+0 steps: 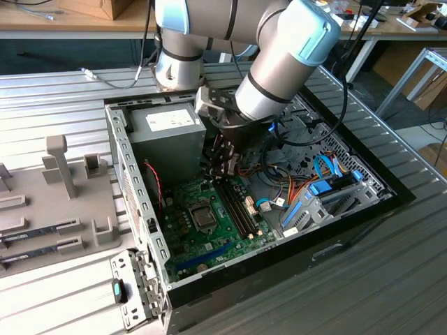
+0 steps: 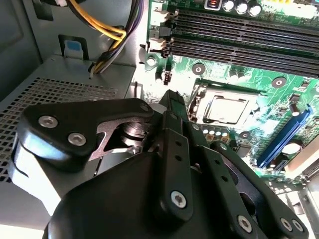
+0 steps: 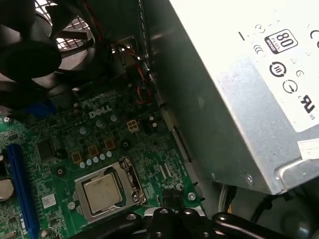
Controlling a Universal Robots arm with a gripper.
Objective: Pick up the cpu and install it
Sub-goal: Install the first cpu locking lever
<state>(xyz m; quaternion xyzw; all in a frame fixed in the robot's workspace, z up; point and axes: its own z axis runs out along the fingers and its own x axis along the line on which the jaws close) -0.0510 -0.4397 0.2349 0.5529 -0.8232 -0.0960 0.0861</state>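
One arm carries one gripper point(image 1: 222, 162) down inside one open computer case point(image 1: 130, 183). There is one cpu point(image 3: 102, 191), one grey power supply box point(image 1: 167, 129), one black fan point(image 3: 30, 50) and one long blue expansion slot point(image 3: 17, 185). The memory slots point(image 2: 239, 37) run side by side, and four can be counted in the second wrist view. One grey parts tray point(image 1: 52, 209) lies outside the case, at 9 o'clock from it in the exterior view.

The cpu lies flat in its socket on the green motherboard point(image 1: 209, 241). In the exterior view that socket point(image 1: 204, 218) is at about 6 o'clock from the gripper, a little apart from it. The power supply box stands at 10 o'clock from the gripper. A bundle of blue and orange cables point(image 1: 318, 183) lies at 3 o'clock.

Much is hidden. In the second wrist view the gripper's black body covers most of the near motherboard, and the edge of the picture cuts it off. In the first wrist view it shows as dark links and a dark tip close beside the socket frame. It is shut. Nothing can be seen in its grasp, and the cpu is not in it. In the exterior view the socket reads as a small dark square, so the chip there is hard to make out.

In both wrist views the cpu is a small square with a dull silvery, slightly golden metal top. A bright metal frame surrounds it.
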